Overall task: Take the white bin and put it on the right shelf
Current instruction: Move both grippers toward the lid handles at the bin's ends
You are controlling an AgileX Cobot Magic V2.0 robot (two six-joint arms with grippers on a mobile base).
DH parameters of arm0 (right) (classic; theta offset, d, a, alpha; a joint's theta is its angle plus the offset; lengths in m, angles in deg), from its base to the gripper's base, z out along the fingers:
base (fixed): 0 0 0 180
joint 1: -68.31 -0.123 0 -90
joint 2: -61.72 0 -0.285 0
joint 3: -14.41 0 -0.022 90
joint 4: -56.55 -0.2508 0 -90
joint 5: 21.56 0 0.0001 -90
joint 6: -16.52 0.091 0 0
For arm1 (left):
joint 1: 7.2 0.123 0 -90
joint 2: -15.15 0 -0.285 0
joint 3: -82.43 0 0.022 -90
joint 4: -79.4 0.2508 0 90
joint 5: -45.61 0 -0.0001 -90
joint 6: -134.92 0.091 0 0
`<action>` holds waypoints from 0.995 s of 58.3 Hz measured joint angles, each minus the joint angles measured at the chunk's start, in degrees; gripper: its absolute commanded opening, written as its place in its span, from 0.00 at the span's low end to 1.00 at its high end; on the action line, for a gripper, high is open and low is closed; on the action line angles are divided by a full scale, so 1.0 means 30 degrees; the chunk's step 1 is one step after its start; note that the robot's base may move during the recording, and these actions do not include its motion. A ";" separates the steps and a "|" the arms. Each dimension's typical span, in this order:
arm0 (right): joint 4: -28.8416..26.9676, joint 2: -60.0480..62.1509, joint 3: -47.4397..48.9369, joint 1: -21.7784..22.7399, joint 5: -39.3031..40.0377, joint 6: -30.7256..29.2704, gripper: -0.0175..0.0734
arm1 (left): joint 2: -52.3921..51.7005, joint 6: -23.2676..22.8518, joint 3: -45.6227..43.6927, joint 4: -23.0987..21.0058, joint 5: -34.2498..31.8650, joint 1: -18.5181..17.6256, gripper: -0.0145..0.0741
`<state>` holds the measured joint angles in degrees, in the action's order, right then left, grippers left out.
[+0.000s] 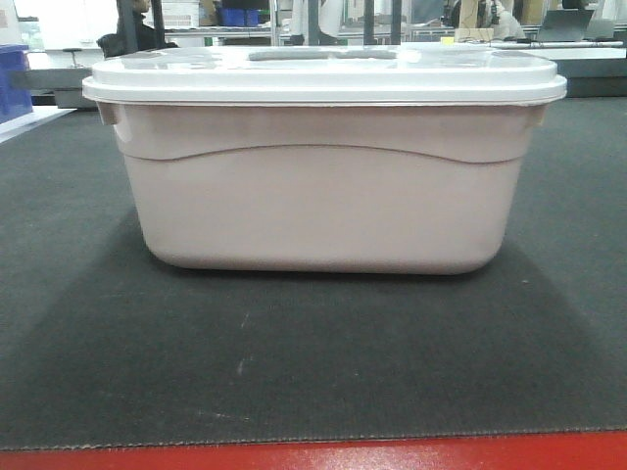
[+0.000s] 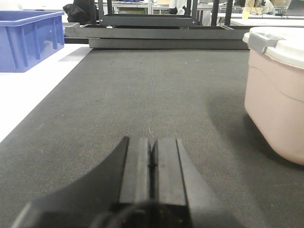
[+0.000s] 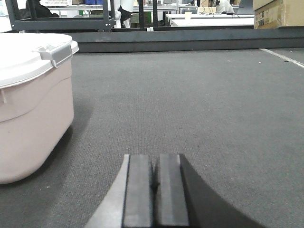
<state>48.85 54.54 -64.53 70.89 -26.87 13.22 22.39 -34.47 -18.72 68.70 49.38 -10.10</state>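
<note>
Left gripper and right gripper, both closed, flank white bin; blue crate leftward.

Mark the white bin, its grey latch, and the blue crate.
white bin point(image 1: 323, 211), front view, middle of side wall.
grey latch point(image 3: 61, 52), right wrist view, clip face.
blue crate point(image 2: 28, 42), left wrist view, side wall.

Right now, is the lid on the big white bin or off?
On. The white lid sits flat across the white bin, covering its whole rim. A grey latch shows at its end; whether it is clipped, I cannot tell.
</note>
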 measured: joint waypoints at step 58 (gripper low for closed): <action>-0.0067 0.0000 0.0000 0.0000 0.2266 0.0000 0.27 | 0.0000 0.0000 0.0033 -0.0218 -0.1569 0.0000 0.03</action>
<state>48.65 54.54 -64.53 70.89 -20.07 13.22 22.39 -34.47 -18.62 68.05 44.67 -10.10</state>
